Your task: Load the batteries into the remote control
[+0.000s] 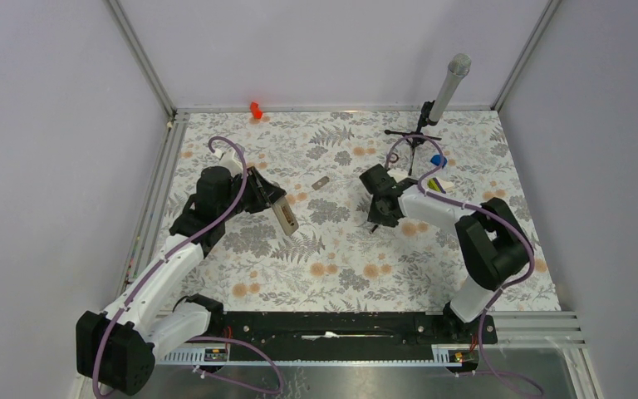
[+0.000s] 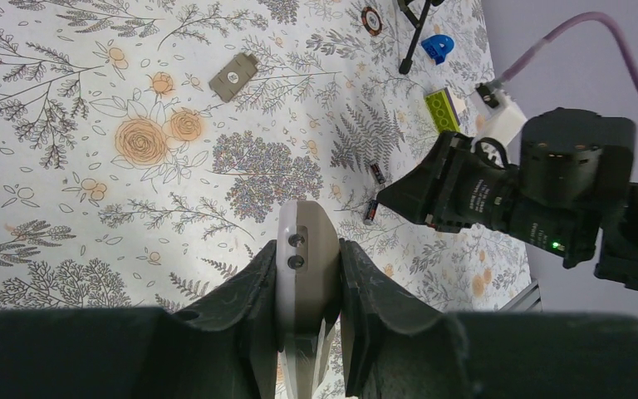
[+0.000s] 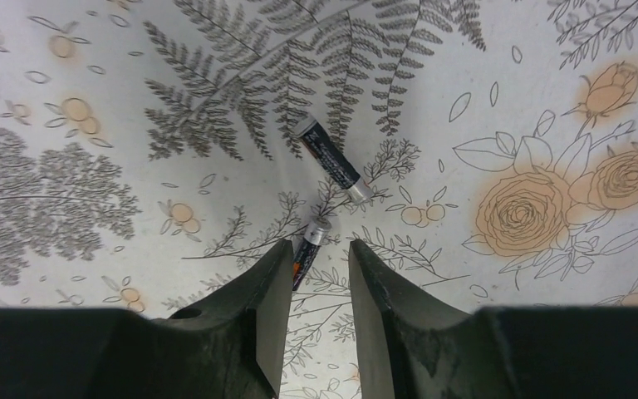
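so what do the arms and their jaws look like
The left arm and right arm match: white shells between chunky black joints, on black bases. A purple cable loops along each. The jaws are matte black and wedge-shaped. A small green light shows on the right arm's wrist.

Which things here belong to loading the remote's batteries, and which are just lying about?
Job in hand: remote control, clamped in the left gripper; two batteries lying loose, the nearer battery below the open fingers of the right gripper.

Lying about: grey plate (perhaps the battery cover), blue piece, yellow-green brick, dark ring, red object, microphone on its stand.
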